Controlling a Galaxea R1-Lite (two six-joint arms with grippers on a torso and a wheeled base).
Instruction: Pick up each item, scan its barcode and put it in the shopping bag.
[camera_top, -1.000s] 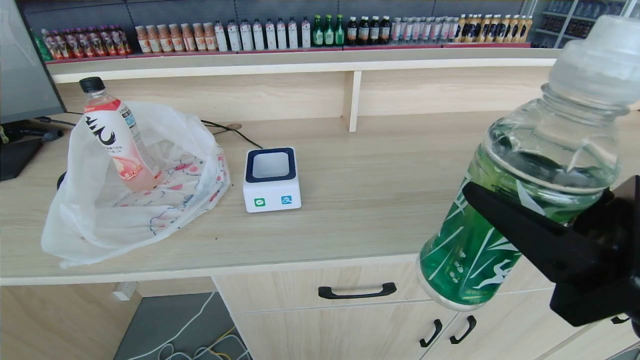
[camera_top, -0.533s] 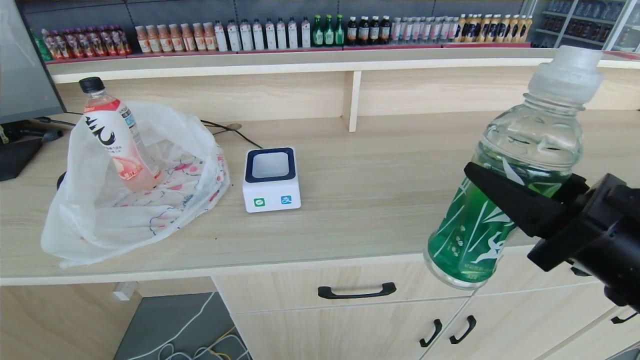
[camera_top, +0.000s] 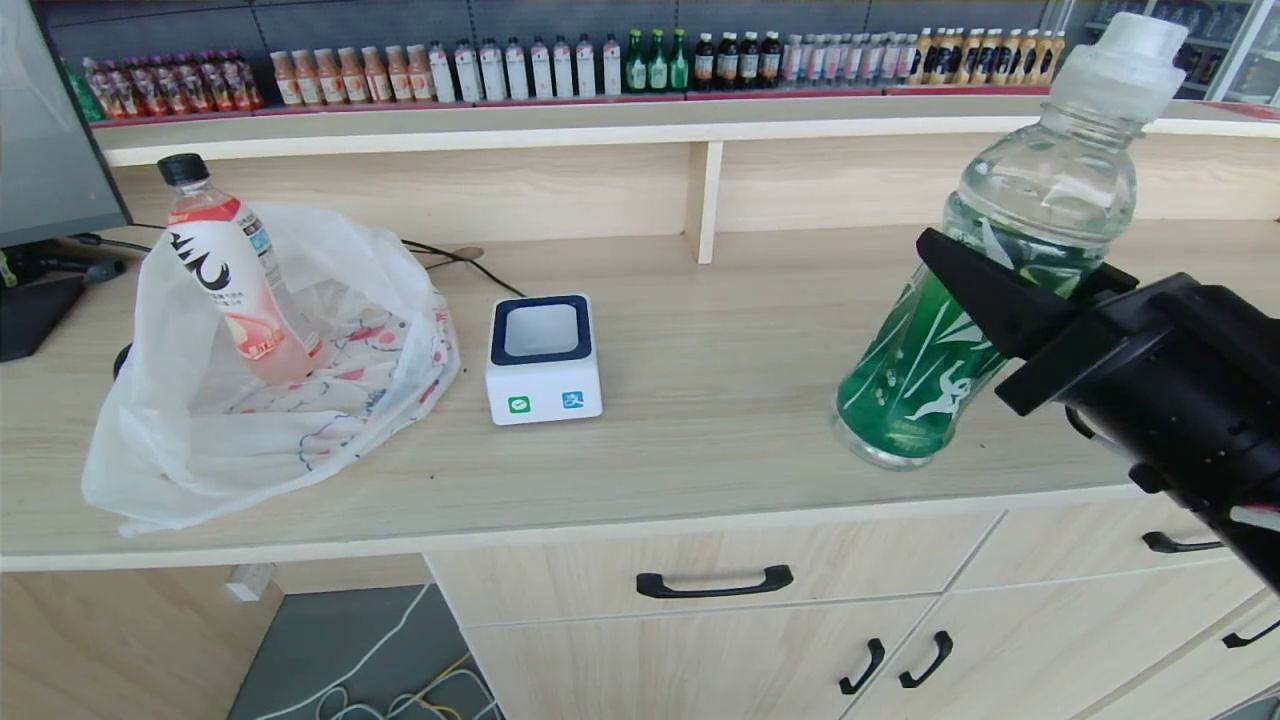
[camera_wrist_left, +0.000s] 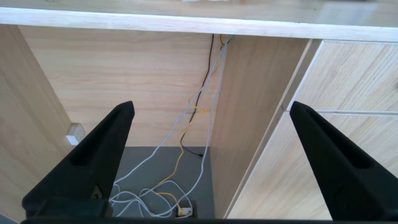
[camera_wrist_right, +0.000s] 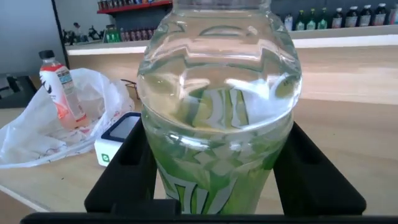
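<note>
R gripper clamps green bottle at right of the head frame, over the counter.
Jaws pinch it mid-body, label mostly bare - prob. so the barcode can face the scanner at centre. Long axis tilted - cap upper right, base lower left. L gripper spread wide, empty, below the counter edge. Shopping bag w/ pink bottle at left.

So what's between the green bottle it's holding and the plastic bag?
The white scanner stands on the counter between the green bottle and the bag, in the head view.
</note>
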